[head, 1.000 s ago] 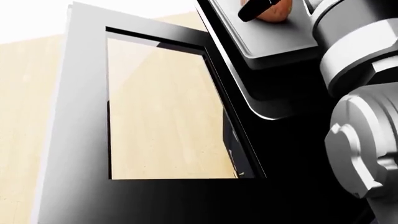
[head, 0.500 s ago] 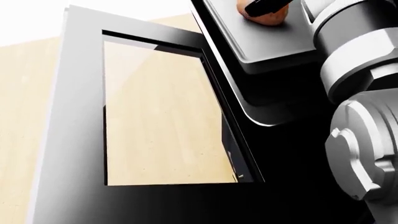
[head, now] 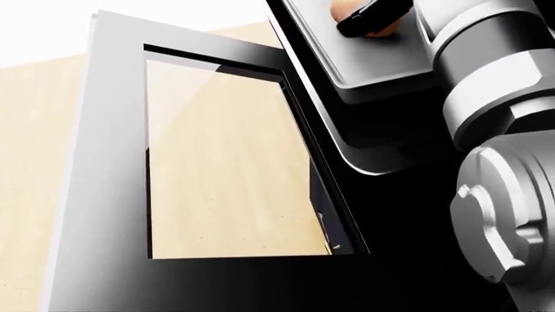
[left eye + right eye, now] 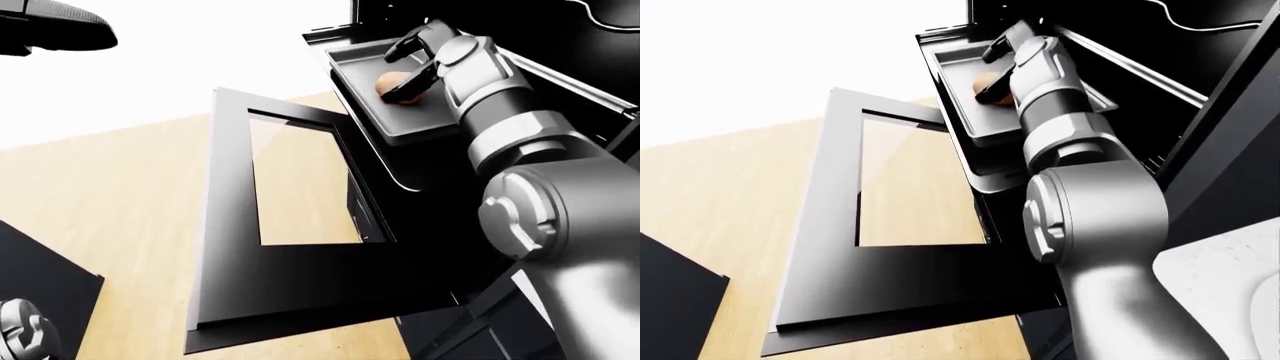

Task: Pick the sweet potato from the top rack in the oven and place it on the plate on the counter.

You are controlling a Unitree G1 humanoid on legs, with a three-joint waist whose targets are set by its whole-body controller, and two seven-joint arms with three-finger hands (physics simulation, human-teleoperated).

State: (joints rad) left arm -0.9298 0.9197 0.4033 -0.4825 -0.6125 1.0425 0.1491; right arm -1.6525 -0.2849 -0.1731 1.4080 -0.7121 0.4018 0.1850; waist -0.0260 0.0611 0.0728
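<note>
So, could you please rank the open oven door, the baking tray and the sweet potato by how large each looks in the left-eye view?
1. Oven door, largest by far, though it is also nearest the camera.
2. Baking tray, partly hidden by the right arm.
3. Sweet potato, smallest, with the right hand at it.

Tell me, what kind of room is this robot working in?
Most likely a kitchen. An oven stands with its glass-windowed door dropped open, a metal tray holding a sweet potato sits on its rack, and pale wood flooring shows below.
</note>
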